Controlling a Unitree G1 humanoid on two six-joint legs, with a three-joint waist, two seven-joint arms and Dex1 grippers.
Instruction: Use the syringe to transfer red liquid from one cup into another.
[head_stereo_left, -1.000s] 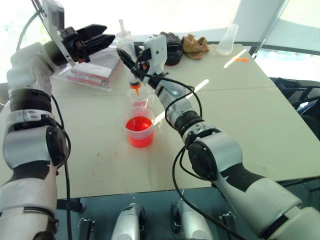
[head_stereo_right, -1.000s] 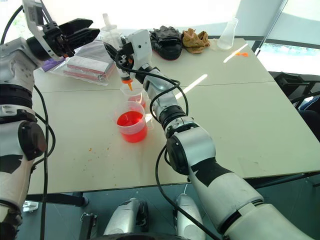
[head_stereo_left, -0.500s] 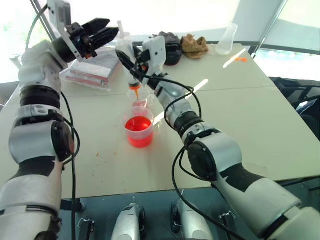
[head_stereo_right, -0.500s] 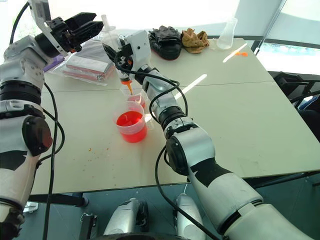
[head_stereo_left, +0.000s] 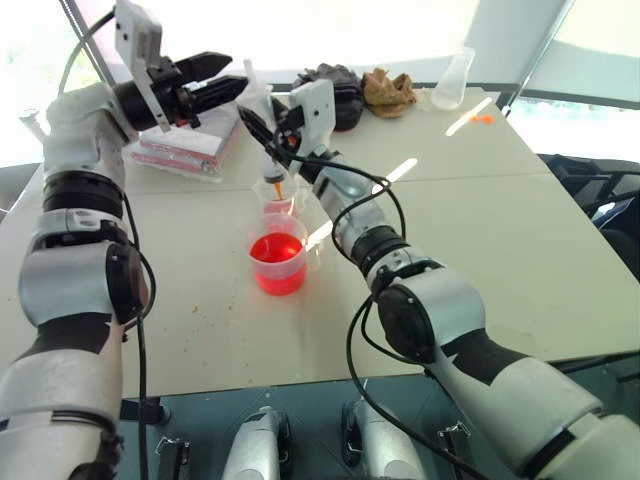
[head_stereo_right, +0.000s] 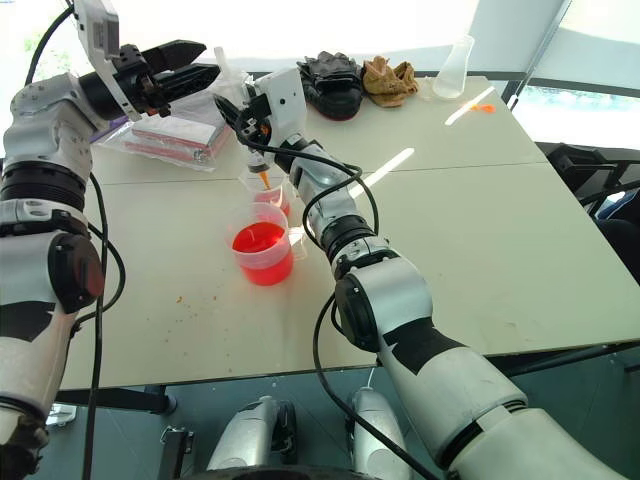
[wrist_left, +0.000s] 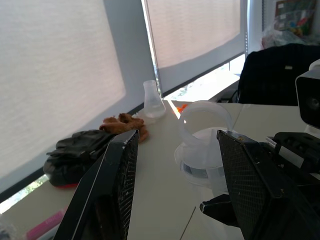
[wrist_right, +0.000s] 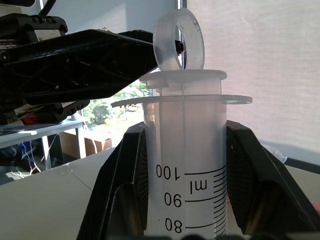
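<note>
My right gripper (head_stereo_left: 266, 128) is shut on the barrel of the syringe (wrist_right: 186, 165) and holds it upright. Its orange tip (head_stereo_left: 275, 183) points down into the smaller clear cup (head_stereo_left: 281, 198), where a little red shows. Just in front stands the wider cup (head_stereo_left: 279, 265), part full of red liquid (head_stereo_left: 277, 248). My left gripper (head_stereo_left: 238, 72) is open and level at the top of the syringe. In the left wrist view the white plunger ring (wrist_left: 205, 125) sits between its spread fingers (wrist_left: 116, 190); I cannot tell whether they touch it.
A clear conical flask (head_stereo_left: 452, 80) stands at the table's far right. Black gloves (head_stereo_left: 342, 92) and a brown rag (head_stereo_left: 390, 90) lie behind the syringe. Bagged pink packets (head_stereo_left: 185, 145) lie at the far left under my left arm.
My left gripper has moved right and slightly down, from beside the packets to the syringe's plunger top. The right gripper and syringe have shifted slightly right and down; the cups have stayed put.
</note>
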